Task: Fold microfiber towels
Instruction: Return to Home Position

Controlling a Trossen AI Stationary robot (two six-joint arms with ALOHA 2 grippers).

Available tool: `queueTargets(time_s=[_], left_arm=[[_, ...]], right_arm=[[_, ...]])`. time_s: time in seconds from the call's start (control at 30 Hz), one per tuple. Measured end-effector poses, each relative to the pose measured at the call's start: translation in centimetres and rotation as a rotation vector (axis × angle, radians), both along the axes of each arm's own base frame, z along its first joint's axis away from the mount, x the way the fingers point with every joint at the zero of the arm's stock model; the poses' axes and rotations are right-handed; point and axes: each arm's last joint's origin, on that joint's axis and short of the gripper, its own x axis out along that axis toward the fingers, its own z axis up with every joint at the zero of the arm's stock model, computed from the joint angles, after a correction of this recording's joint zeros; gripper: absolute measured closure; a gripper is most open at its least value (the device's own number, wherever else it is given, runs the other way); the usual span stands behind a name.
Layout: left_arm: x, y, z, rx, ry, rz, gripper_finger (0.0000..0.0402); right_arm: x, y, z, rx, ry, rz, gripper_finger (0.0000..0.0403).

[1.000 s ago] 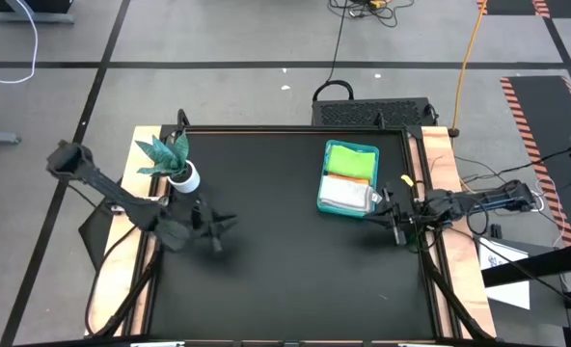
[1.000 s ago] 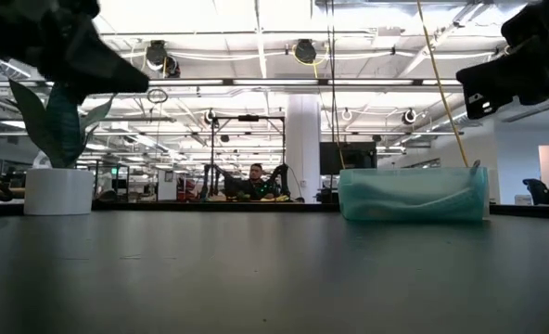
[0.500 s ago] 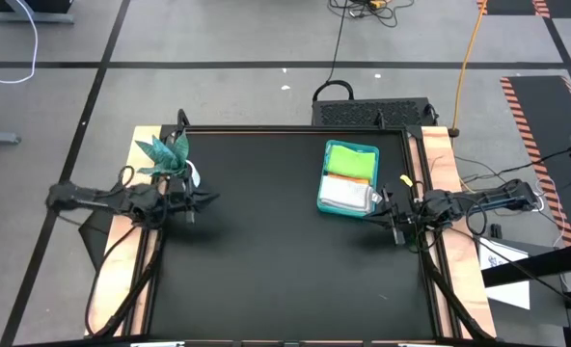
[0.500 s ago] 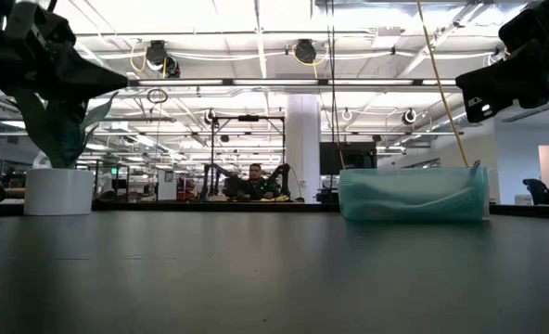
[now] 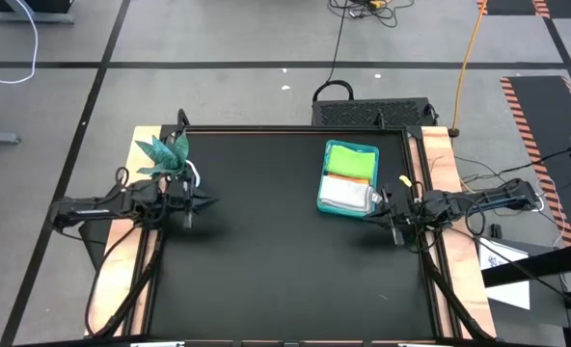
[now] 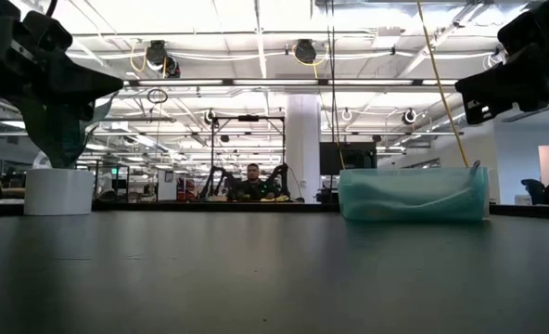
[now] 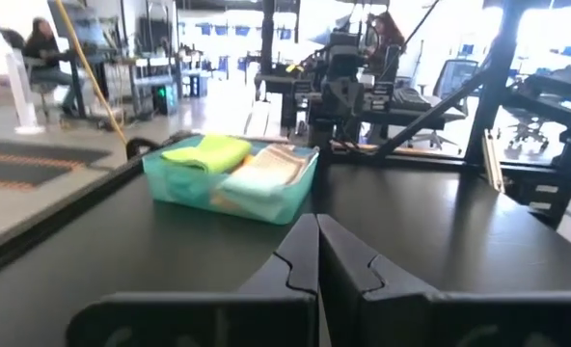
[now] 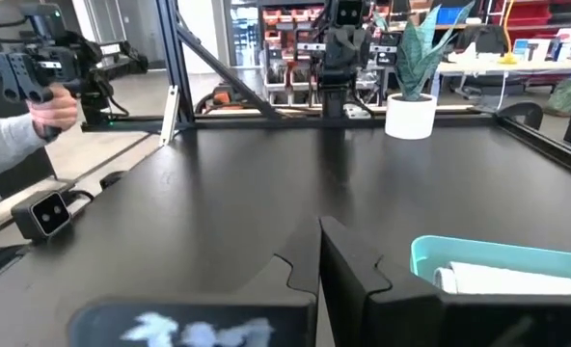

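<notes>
Black surface [image 5: 285, 260] was seen from above, with a teal tray [image 5: 321, 189] set toward its far right. Two folded piles were held in the tray: a lime green towel [image 5: 351, 160] topped the far pile and a white-grey towel [image 5: 343, 196] the near one. The left arm was laid out almost level across the left edge, its left pincer [image 5: 201, 200] pointed inward just beside the plant [image 5: 167, 154]. The right arm was stretched likewise across the right edge, its right pincer [image 5: 380, 214] aimed inward near the tray's near corner, apart from it.

From surface height, both pincers were seen raised well above the surface, one at each upper corner, with the tray and the plant's white pot [image 6: 59, 190] standing below.

Through the left wrist camera, the left pincer's fingers [image 7: 300, 260] were seen pressed together, nothing between them, aimed toward the tray.

Through the right wrist camera, the right pincer's fingers were likewise pressed together and empty, beside the tray's rim; a person's grey sleeve [image 8: 6, 145] was seen beyond the surface's edge.
</notes>
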Motion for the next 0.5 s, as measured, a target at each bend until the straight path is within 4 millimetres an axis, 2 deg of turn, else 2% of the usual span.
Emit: queueTargets(time_s=[0.5], left_arm=[[0.4,0.0,-0.58,0.063,0.049,-0.004,0.0387]], right_arm=[[0.01,-0.01,0.0,-0.049,-0.006,0.001,0.0403]])
